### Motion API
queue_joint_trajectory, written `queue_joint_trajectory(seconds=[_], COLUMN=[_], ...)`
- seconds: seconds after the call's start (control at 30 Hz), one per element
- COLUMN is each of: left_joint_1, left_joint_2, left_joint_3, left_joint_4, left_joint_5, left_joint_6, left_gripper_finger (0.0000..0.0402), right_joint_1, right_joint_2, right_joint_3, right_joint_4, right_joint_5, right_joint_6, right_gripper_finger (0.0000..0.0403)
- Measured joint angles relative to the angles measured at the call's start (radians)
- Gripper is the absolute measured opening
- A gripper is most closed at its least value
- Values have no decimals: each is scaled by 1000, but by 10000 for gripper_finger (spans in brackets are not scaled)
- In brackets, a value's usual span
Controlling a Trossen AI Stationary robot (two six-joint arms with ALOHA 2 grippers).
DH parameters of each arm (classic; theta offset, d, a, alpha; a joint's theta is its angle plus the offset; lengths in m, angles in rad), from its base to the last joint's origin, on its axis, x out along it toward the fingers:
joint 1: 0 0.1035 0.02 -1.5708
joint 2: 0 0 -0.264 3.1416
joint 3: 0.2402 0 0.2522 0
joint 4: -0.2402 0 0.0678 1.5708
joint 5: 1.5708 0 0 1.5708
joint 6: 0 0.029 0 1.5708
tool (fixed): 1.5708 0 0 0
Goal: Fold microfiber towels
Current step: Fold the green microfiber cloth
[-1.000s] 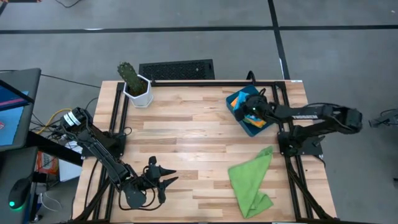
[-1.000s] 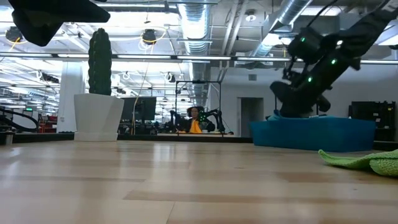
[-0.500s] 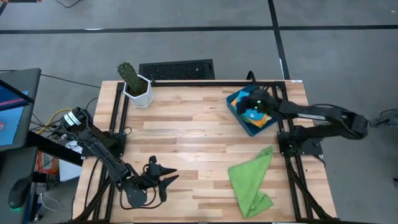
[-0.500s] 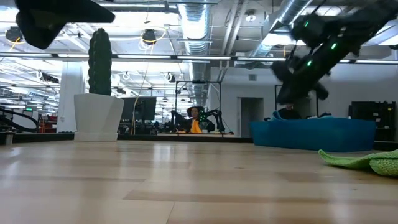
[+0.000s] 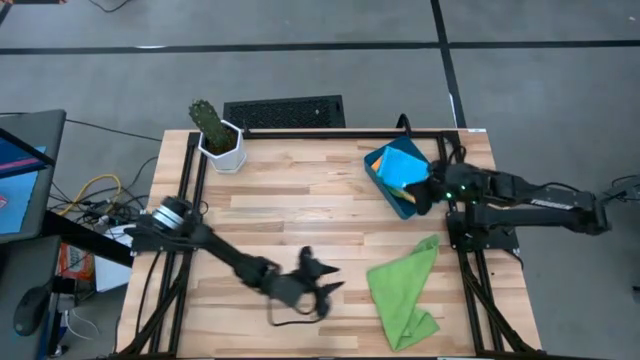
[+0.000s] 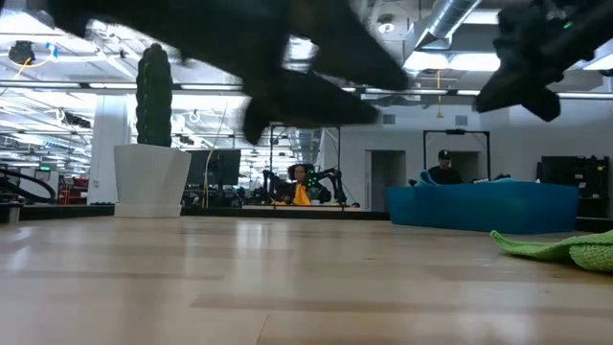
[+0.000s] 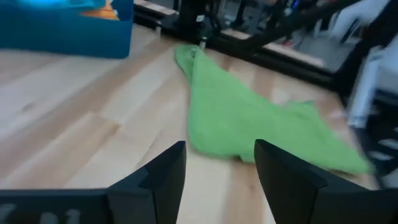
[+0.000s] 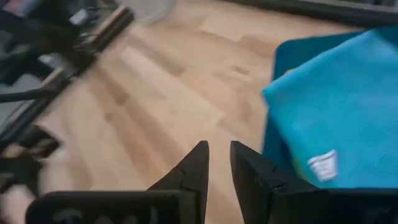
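Table (image 5: 300, 215): wide bare wood mid-surface. Tray (image 5: 388, 186) at far right corner, blue towel (image 5: 404, 165) on top. Green towel (image 5: 402, 290) near right front edge. My left pincer (image 5: 322, 288) spread, empty, beside it. Right pincer (image 5: 418, 196) narrowly parted, empty, at tray edge.

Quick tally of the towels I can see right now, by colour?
Lime green towel, loose on the table: 1
Bright blue towel, in the tray: 1
Orange towel, edge showing in the tray: 1
Yellow towel, edge showing in the tray: 1
Total visible: 4
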Motion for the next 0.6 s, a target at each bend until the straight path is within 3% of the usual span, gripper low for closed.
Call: queue_joint_trajectory(seconds=[0.13, 0.27, 0.47, 0.6], left_joint_1=[68, 125, 189, 191], left_joint_2=[123, 232, 365, 412], left_joint_3=[189, 308, 400, 461], left_joint_4=[-83, -113, -159, -205], left_joint_5=[22, 140, 315, 292], left_joint_6=[114, 153, 68, 29], left_gripper_finger=[185, 185, 185, 185], right_joint_1=[101, 181, 273, 318], right_joint_2=[-38, -43, -41, -41], right_joint_3=[0, 0, 0, 0], right_joint_4=[-1, -2, -2, -1], right_joint_5=[8, 9, 24, 78], right_joint_6=[57, 80, 81, 81], right_gripper_finger=[91, 91, 91, 91])
